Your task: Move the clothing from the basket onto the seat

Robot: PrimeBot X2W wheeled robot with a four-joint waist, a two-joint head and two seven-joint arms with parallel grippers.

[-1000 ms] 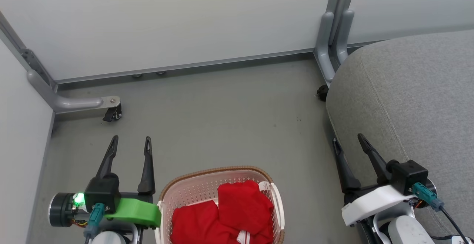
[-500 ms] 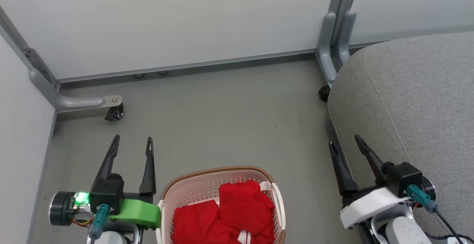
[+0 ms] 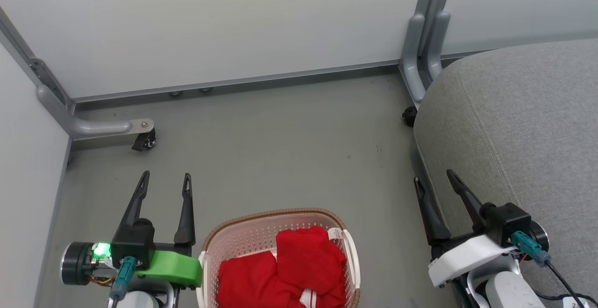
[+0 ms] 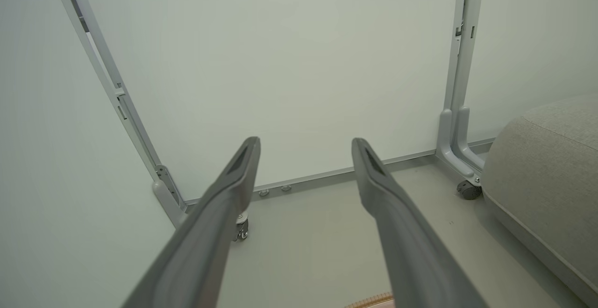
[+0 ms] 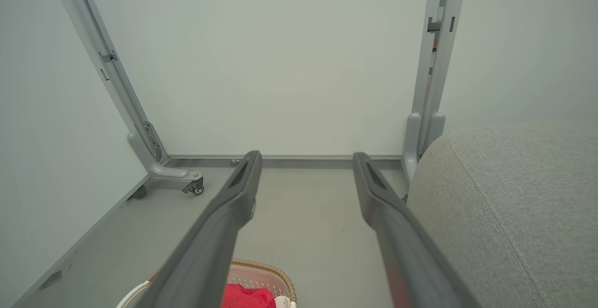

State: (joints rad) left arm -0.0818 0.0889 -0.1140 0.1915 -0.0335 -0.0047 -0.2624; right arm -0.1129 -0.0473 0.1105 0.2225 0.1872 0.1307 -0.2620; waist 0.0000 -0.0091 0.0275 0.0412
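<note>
Two red garments (image 3: 289,270) with white trim lie in the cream perforated basket (image 3: 243,239) at the bottom centre of the head view; a red patch (image 5: 247,296) of them shows in the right wrist view. The grey seat (image 3: 523,125) fills the right side. My left gripper (image 3: 166,177) stands open left of the basket, nothing between its fingers. My right gripper (image 3: 434,176) is open beside the seat's front edge, apart from the basket.
White partition panels stand behind and to the left. A grey panel foot with a caster (image 3: 142,140) lies at the left, and a grey post (image 3: 423,46) rises by the seat. Grey floor (image 3: 289,149) stretches beyond the basket.
The head view has shifted slightly. My right gripper has drifted a little left and down in the picture. The garments and basket have stayed put.
</note>
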